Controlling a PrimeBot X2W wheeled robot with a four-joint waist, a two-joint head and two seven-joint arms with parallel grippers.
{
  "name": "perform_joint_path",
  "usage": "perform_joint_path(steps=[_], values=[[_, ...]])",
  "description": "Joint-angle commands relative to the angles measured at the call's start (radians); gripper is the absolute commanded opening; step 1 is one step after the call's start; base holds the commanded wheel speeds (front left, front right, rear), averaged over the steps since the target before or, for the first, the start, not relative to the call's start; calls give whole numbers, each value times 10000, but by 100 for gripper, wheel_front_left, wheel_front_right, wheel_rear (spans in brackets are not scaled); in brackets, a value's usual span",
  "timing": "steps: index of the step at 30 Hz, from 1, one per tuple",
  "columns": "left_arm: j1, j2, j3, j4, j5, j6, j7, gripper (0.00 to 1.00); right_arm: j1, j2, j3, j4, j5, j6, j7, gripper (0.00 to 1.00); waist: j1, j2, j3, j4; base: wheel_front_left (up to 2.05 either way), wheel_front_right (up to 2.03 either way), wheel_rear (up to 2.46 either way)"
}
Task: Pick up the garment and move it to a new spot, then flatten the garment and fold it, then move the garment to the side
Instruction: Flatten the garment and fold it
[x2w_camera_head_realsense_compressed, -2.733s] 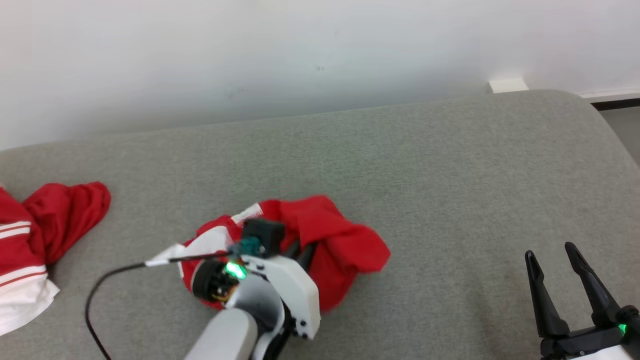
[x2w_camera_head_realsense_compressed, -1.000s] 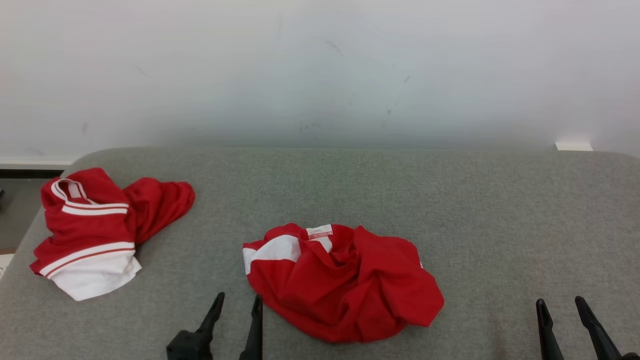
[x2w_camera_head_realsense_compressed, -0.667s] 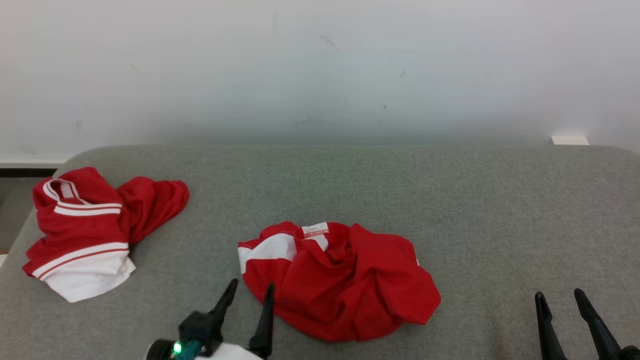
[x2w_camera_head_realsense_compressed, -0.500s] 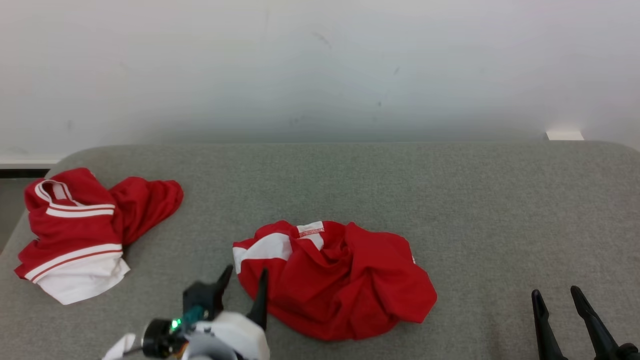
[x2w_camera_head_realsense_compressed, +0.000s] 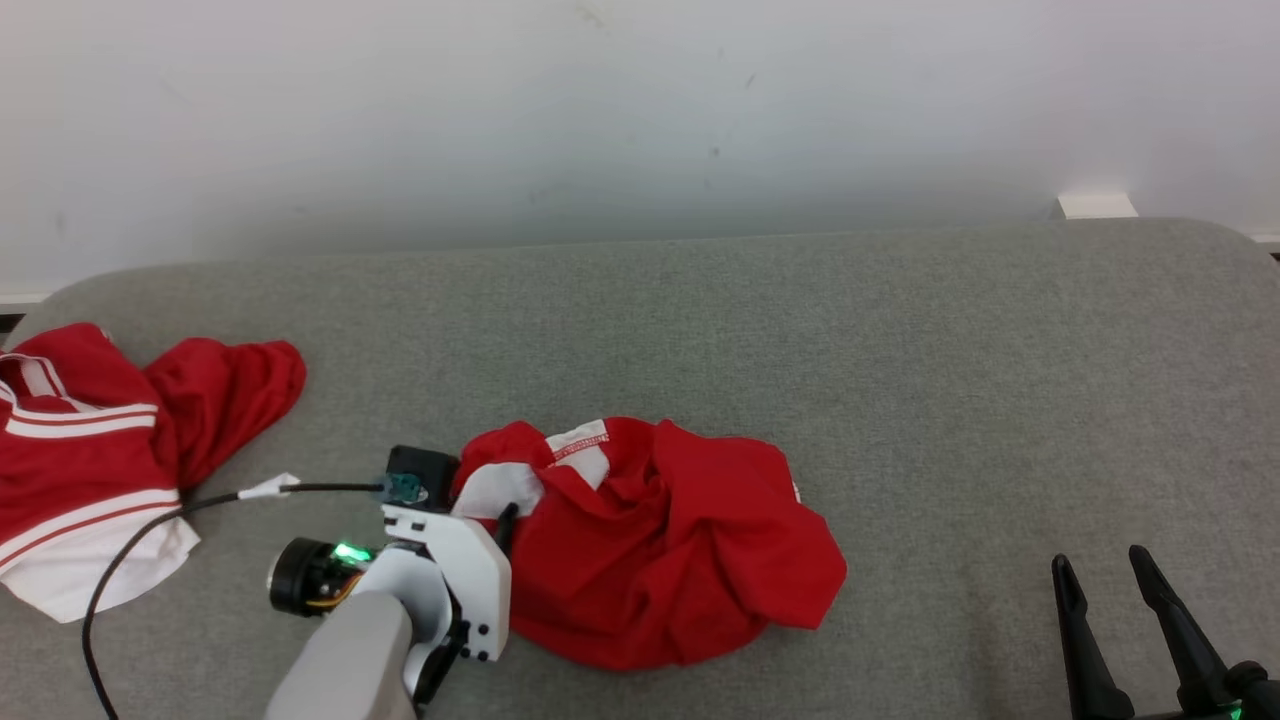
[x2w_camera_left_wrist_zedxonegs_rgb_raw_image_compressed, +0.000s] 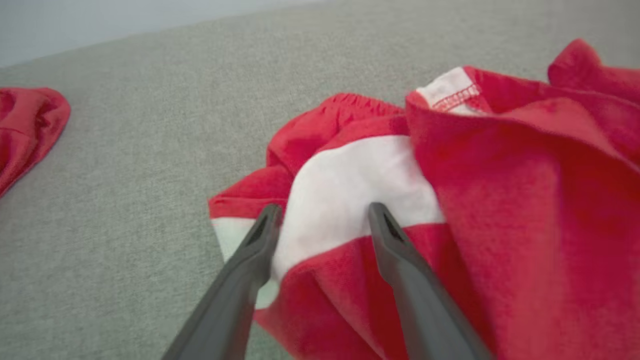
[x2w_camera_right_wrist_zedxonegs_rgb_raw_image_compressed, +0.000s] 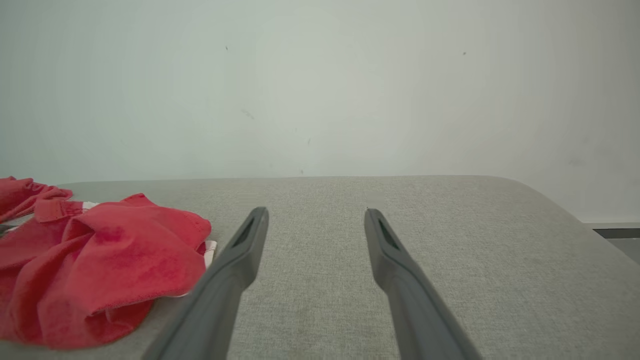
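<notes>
Garment (x2w_camera_head_realsense_compressed: 680, 540) stayed bunched; left gripper (x2w_camera_left_wrist_zedxonegs_rgb_raw_image_compressed: 324, 207) advanced onto white patch (x2w_camera_left_wrist_zedxonegs_rgb_raw_image_compressed: 350, 185), jaws wide astride it; right gripper (x2w_camera_head_realsense_compressed: 1098, 556) stayed wide.

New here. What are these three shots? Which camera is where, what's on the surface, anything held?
A two-armed wheeled robot. The wide shot comes from its head camera; the other two look along each wrist's gripper fingers. On the grey padded surface lie a crumpled red-and-white garment and a second garment at far left. The left gripper is open, straddling the crumpled garment's white patch; nothing is gripped yet. The right gripper is open over bare surface.
</notes>
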Motion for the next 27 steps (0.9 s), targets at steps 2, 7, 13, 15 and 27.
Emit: perform_joint_path(steps=[2, 7, 13, 15, 27], values=[[-196, -61, 62, 230, -250, -114, 47, 0, -113, -64, -38, 41, 57, -23, 5, 100, -1, -1, 54, -96, 0, 0, 0], [-403, -233, 16, 113, -514, -141, -413, 0, -67, -90, -122, 105, 40, -23, 5, 100, -1, -1, -49, -77, 0, 0, 0], [-838, -377, -115, -750, -478, 230, -1266, 0, 40, -82, -140, 119, -53, -23, 6, 100, -1, -1, -339, 15, 0, 0, 0], [-990, -402, -214, -1273, -415, 432, -1619, 0, 113, -79, -110, 132, -81, -23, 5, 100, -1, -1, -469, 37, 0, 0, 0], [-396, -465, -1999, -4976, -771, 1547, -2309, 0, 418, 11, -133, 91, -184, -23, 5, 100, -1, -1, -894, -38, 0, 0, 0]])
